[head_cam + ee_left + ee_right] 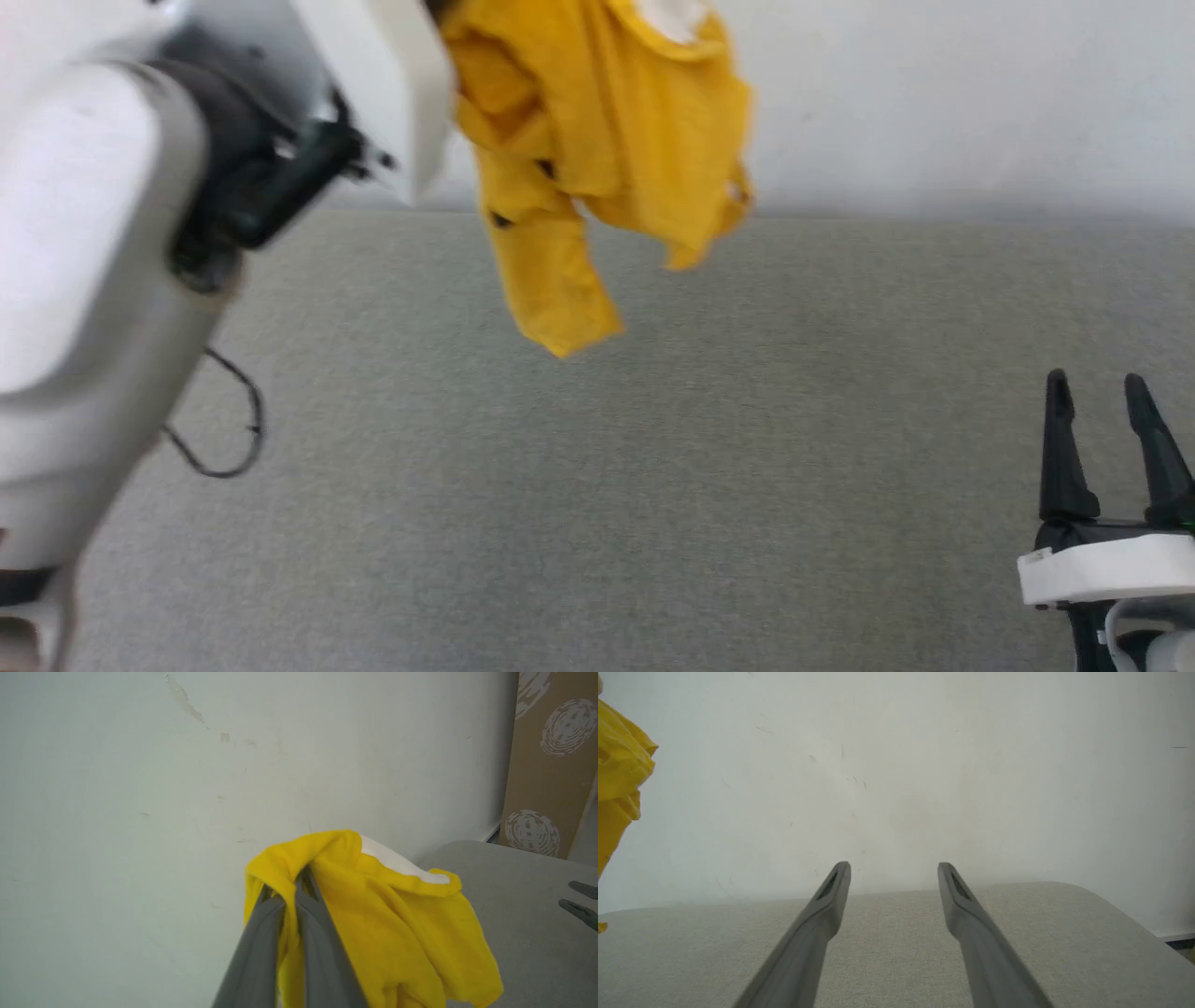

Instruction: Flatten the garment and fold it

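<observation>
**Spotter:** Where's the garment (597, 168)?

**Operator:** Up in the air, dangling from my left pincer (292, 886), which is pinched tight on a fold at the top of the bundle. It hangs before the wall (934, 93), over the far side of the grey cloth-covered desk (653, 485). It looks clear of the surface, though I can't be sure of the lowest tip.

**Spotter:** How will it handle?

**Operator:** Light and limp, I'd say. It droops in a crumpled bunch, one flap lower than the rest, so it should follow wherever I drag it and keep no shape. There are small dark spots on the cloth. I can't tell collar from sleeve or hem.

**Spotter:** Where would you take hold?

**Operator:** My right pincer (1095, 383) is spread wide, holding nothing, low at the near right and well apart from the cloth. I'd bring it to the lowest hanging edge, so two grips can pull the cloth flat.

**Spotter:** Anything in the way?

**Operator:** Little. A thin dark cable (233, 420) loops beside my left forearm (84, 280), and a brown patterned board (551, 765) stands past the desk's end. Neither is close to the cloth.
</observation>
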